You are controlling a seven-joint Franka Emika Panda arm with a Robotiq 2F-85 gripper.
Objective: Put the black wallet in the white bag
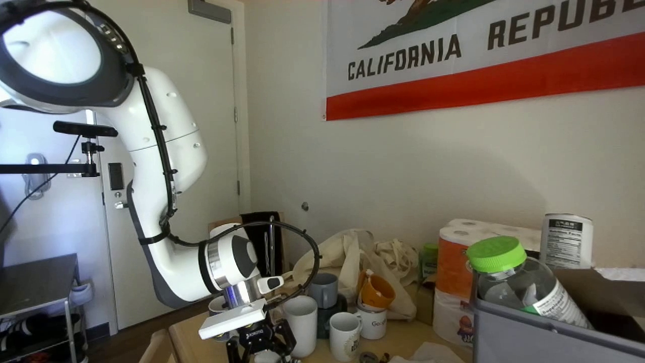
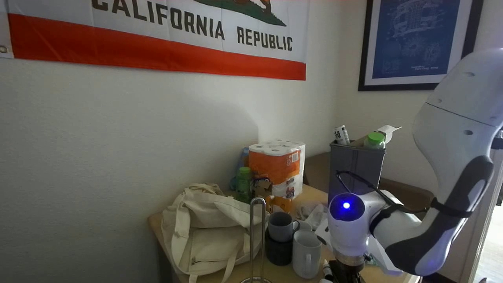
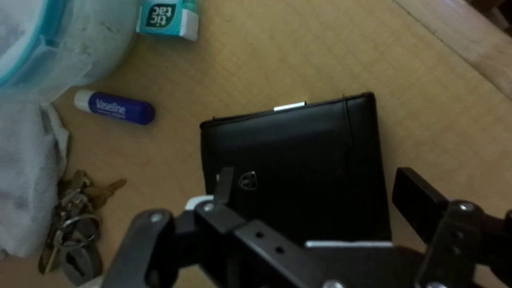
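Observation:
The black wallet (image 3: 296, 152) lies flat on the wooden table in the wrist view, with a small metal shield emblem on it. It does not show in the exterior views. My gripper (image 3: 316, 192) is open above the wallet. The left finger overlaps the wallet's left part, and the right finger is just beyond its right edge. Whether the fingers touch it cannot be told. The gripper also shows in an exterior view (image 1: 259, 348), low at the table. The white bag is a cream canvas tote; it slumps at the back of the table in both exterior views (image 1: 347, 252) (image 2: 216, 239).
Several mugs (image 1: 345, 335) stand between gripper and bag. A metal holder (image 2: 257, 239) stands before the bag. Keys (image 3: 74, 232), a Vaseline stick (image 3: 116, 107), a Tic Tac box (image 3: 168, 18) and a teal-rimmed container (image 3: 92, 44) lie left of the wallet. A grey bin (image 1: 544, 333) is farther off.

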